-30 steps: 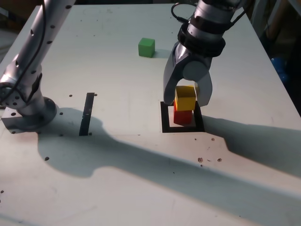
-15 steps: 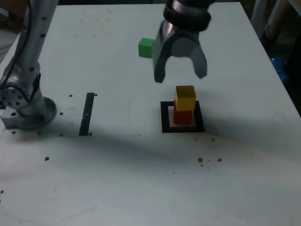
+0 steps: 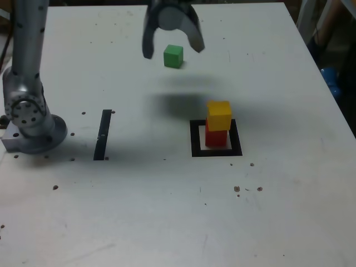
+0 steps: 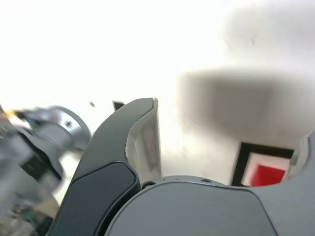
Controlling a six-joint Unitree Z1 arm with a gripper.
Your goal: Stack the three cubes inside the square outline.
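- White bench (image 3: pixel 167 211), speckled with small dark marks, carries everything you need; a thin black strip (image 3: pixel 103 134) lies apart toward the exterior view's left, near the arm's base (image 3: pixel 30 130).
- You have two of the three cubes stacked: the red cube (image 3: pixel 216 137) sits inside the square outline (image 3: pixel 194 139), and the yellow cube (image 3: pixel 219 114) rests on top of it, turned a touch askew but seated.
- Your green cube (image 3: pixel 173 56) is what remains. It stands alone on the bench, well apart from the outline, toward the far edge in the exterior view.
- Your end effector (image 3: pixel 172 51) hangs near the green cube with its jaws spread wide and nothing between them; it looks raised above the bench, judging by the shadow cast beneath it.
- I judge you about two thirds done: the last pick and the top placement are left.
- No container is in play; the outline only marks the spot, and it holds the red-and-yellow stack.
- From the wrist view you see the outline's corner and a patch of red.
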